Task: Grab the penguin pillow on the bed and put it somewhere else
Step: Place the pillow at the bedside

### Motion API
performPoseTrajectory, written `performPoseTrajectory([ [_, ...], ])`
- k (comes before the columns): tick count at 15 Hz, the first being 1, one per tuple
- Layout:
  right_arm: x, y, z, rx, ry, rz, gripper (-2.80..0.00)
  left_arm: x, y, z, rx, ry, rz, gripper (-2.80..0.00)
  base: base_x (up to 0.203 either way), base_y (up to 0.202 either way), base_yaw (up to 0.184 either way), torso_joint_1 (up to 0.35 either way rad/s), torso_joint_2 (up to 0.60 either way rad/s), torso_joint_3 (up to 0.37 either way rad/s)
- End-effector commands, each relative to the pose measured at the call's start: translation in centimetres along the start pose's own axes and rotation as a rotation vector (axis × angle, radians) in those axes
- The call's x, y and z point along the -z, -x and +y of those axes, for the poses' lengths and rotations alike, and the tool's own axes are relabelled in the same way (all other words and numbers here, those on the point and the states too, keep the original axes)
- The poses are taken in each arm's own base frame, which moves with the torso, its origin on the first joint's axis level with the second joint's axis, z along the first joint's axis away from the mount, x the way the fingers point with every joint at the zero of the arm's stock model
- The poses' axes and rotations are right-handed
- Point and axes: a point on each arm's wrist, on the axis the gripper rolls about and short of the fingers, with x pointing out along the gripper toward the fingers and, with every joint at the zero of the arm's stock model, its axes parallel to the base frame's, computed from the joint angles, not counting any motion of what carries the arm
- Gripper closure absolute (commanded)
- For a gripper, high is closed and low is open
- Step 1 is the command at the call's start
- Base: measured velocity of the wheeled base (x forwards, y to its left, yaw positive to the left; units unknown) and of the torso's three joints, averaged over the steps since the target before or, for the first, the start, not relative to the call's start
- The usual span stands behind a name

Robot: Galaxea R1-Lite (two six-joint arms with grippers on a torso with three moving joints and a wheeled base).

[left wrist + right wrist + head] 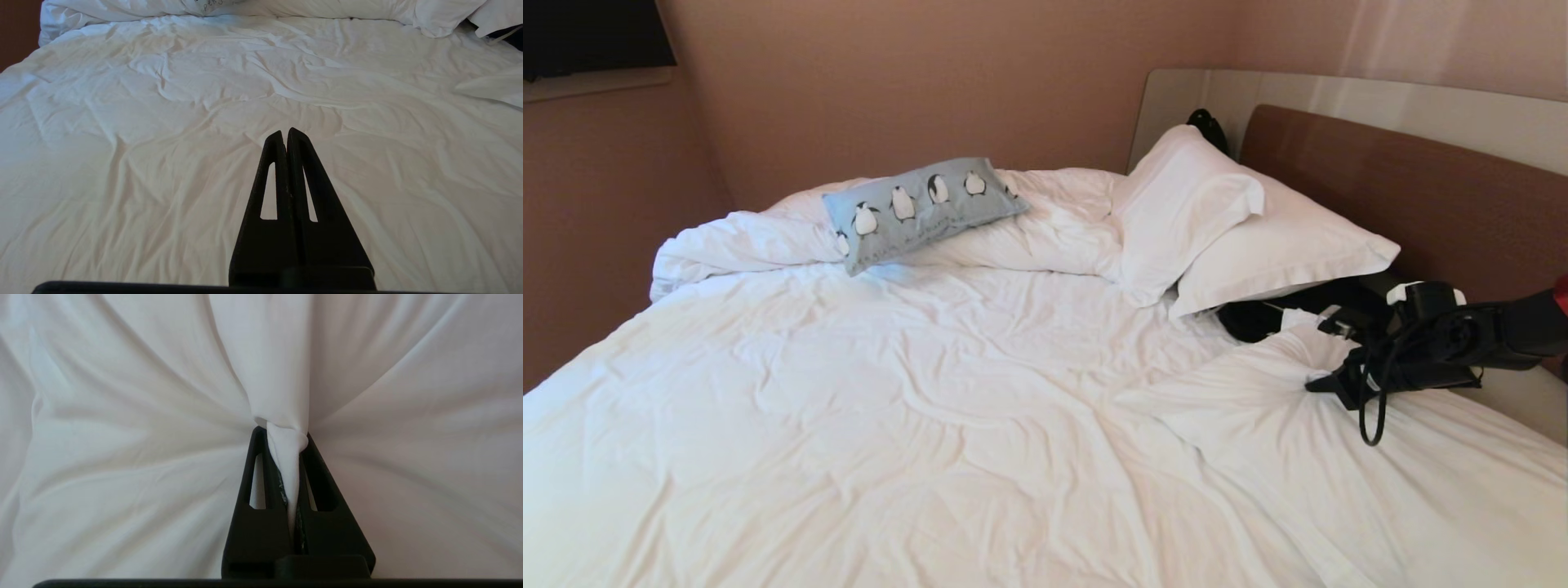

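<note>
At right of frame, the right gripper [287, 435] pinches a fold of white duvet [122, 437], not the penguin pillow [920, 210], which lies untouched upper left, propped on bunched bedding. Left gripper [285, 134]: closed, empty.

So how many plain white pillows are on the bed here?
2: the upper white pillow leans by the headboard, overlapping the lower white pillow beside it. More may hide under the duvet.

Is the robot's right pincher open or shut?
Shut. The right gripper has its fingers pinched on a fold of the white duvet, which bunches into a twist between them.
</note>
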Motion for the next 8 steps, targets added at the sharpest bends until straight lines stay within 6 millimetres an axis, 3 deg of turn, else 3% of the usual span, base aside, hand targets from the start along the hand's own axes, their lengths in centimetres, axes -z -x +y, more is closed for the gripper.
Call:
performPoseTrajectory([
  [1,-1.1,0.9,-0.5,0.027,-0.059,-0.038,0.00,0.0,0.0,0.0,0.000,0.000,0.000,0.00,0.000,0.000,0.000,0.000,0.00,0.000],
  [8,-3.9,3.5,-2.2,0.098,-0.241,-0.142,0.00,0.0,0.0,0.0,0.000,0.000,0.000,0.00,0.000,0.000,0.000,0.000,0.00,0.000],
])
